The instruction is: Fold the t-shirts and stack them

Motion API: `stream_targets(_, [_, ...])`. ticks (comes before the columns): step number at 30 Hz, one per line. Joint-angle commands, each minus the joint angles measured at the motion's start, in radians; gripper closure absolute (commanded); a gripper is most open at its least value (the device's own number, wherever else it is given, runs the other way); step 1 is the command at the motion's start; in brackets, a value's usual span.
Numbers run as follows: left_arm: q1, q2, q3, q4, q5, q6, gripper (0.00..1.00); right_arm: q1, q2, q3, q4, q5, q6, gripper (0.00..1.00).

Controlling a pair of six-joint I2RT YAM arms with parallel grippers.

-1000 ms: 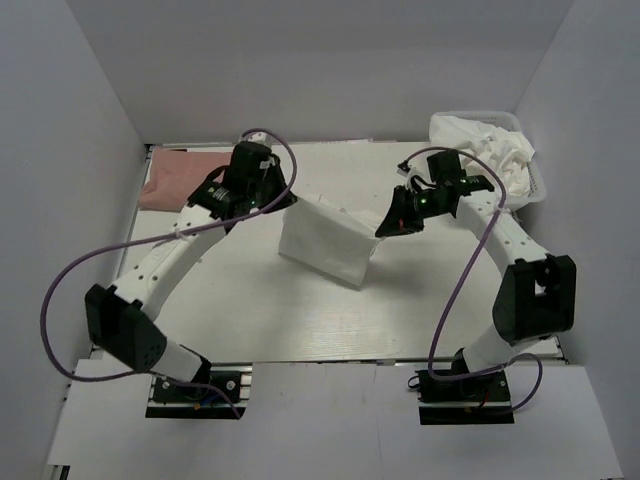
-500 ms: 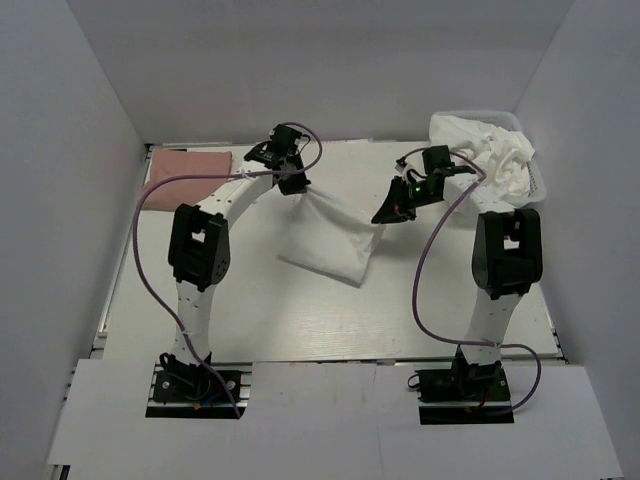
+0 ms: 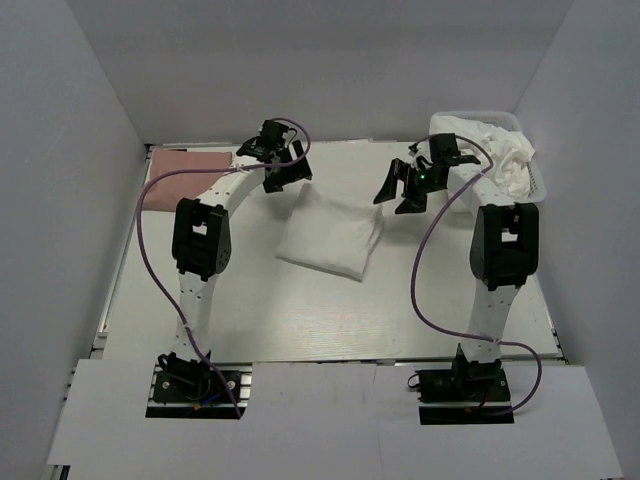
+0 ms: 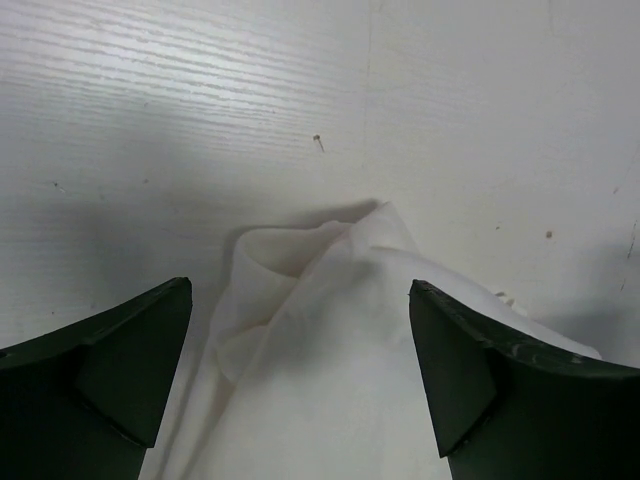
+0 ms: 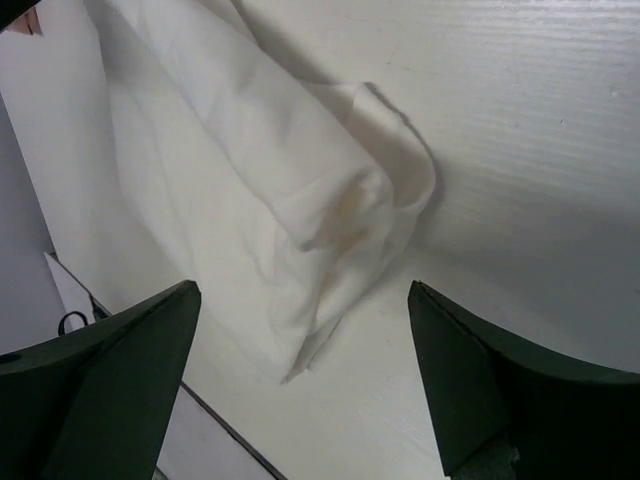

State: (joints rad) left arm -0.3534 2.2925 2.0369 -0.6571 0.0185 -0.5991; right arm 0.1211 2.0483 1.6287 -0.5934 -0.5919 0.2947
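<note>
A folded white t-shirt (image 3: 332, 234) lies flat in the middle of the table. My left gripper (image 3: 286, 172) hangs open just above its far left corner, and that rumpled corner (image 4: 310, 330) shows between the spread fingers (image 4: 110, 370). My right gripper (image 3: 398, 190) is open above the far right corner, the shirt's folded edge (image 5: 270, 200) lying below and apart from its fingers (image 5: 500, 390). Neither gripper (image 4: 300, 375) (image 5: 300, 390) holds anything. A folded salmon-pink t-shirt (image 3: 185, 178) lies at the back left.
A white lattice basket (image 3: 535, 185) at the back right is heaped with crumpled white t-shirts (image 3: 490, 150), close behind the right arm. Grey walls enclose the table on three sides. The bare table (image 3: 300, 310) stretches in front of the folded shirt.
Both grippers have opened and let go of the white shirt's far corners. The raised far edge has dropped, so the shirt now lies flat. Both grippers have drawn slightly back.
</note>
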Motion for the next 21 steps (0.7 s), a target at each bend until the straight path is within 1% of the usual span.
stream_targets(1, [-0.002,-0.139,-0.066,0.034,0.032,0.016,0.0,0.025,-0.14,-0.035,0.007,0.06,-0.072,0.1])
stream_targets(4, [-0.022,-0.177,-0.122,0.083,0.08,0.047,0.0,0.057,-0.209,-0.101,0.068,0.012,-0.092,0.1])
stream_targets(6, [-0.035,-0.189,-0.135,0.138,0.147,0.059,0.0,0.081,-0.209,-0.107,0.086,-0.028,-0.088,0.1])
stream_targets(7, [-0.044,-0.189,-0.135,0.16,0.225,0.059,0.0,0.086,-0.189,-0.102,0.111,-0.035,-0.069,0.1])
stream_targets(9, [-0.044,-0.159,-0.144,0.208,0.267,0.05,0.0,0.092,-0.177,-0.096,0.135,-0.064,-0.036,0.1])
stream_targets(10, [-0.044,-0.142,-0.127,0.208,0.276,0.05,0.0,0.092,-0.156,-0.102,0.208,-0.074,-0.001,0.1])
stream_targets(11, [-0.044,-0.121,-0.113,0.217,0.287,0.05,0.0,0.091,-0.149,-0.108,0.234,-0.081,0.017,0.1])
stream_targets(12, [-0.044,-0.069,-0.08,0.208,0.287,0.038,0.0,0.091,-0.139,-0.131,0.304,-0.107,0.043,0.1])
stream_targets(13, [-0.044,-0.039,-0.058,0.197,0.297,0.038,0.0,0.089,-0.129,-0.139,0.334,-0.127,0.064,0.1])
stream_targets(14, [-0.044,-0.01,-0.017,0.188,0.297,0.038,0.0,0.092,-0.113,-0.144,0.416,-0.143,0.108,0.1])
stream_targets(17, [-0.033,0.085,0.02,0.169,0.297,0.028,0.0,0.086,-0.018,-0.124,0.481,-0.148,0.153,0.1])
stream_targets(21, [-0.012,0.163,0.052,0.16,0.307,0.002,0.0,0.075,0.076,-0.116,0.515,-0.095,0.181,0.1])
